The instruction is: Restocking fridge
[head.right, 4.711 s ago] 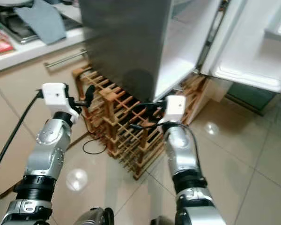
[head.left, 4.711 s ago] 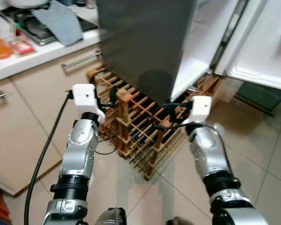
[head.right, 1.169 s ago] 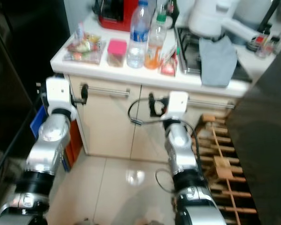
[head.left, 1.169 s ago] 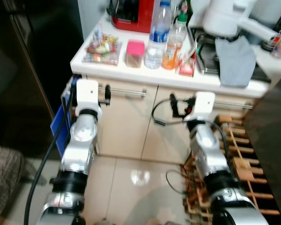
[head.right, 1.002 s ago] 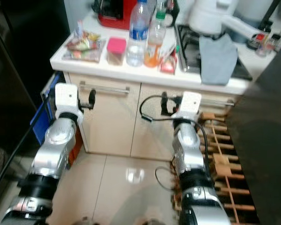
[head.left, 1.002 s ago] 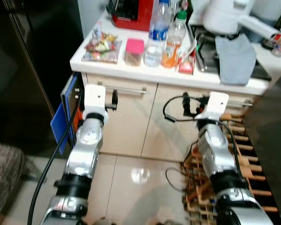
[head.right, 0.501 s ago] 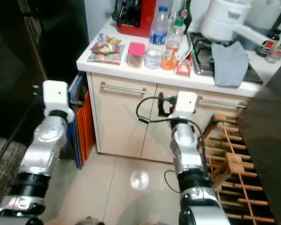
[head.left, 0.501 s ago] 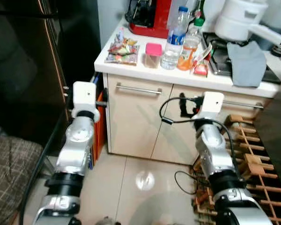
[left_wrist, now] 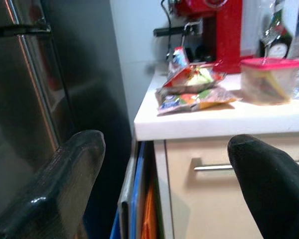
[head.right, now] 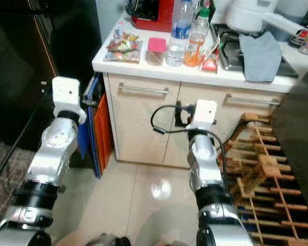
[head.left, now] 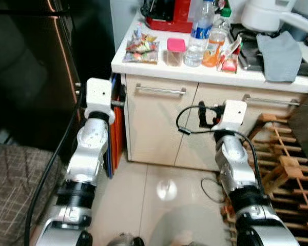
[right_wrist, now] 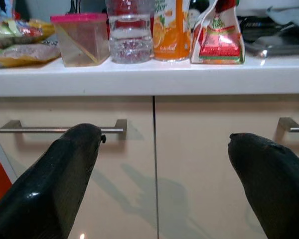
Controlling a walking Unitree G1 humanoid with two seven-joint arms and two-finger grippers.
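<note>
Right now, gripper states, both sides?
Left gripper: open, empty, facing the counter corner.
Right gripper: open, empty, facing the cabinet doors.

Fridge and wine rack to the right; now the white counter (head.right: 159, 69) ahead, both pincers raised, spread, empty.

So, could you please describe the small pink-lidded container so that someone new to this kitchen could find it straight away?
Start at the white countertop above the cream cabinet doors. Near its left end a row of items stands in front of a red coffee machine. The container sits between the snack packets and the clear water bottle; it is the only low, square, clear tub with a pink lid.
</note>
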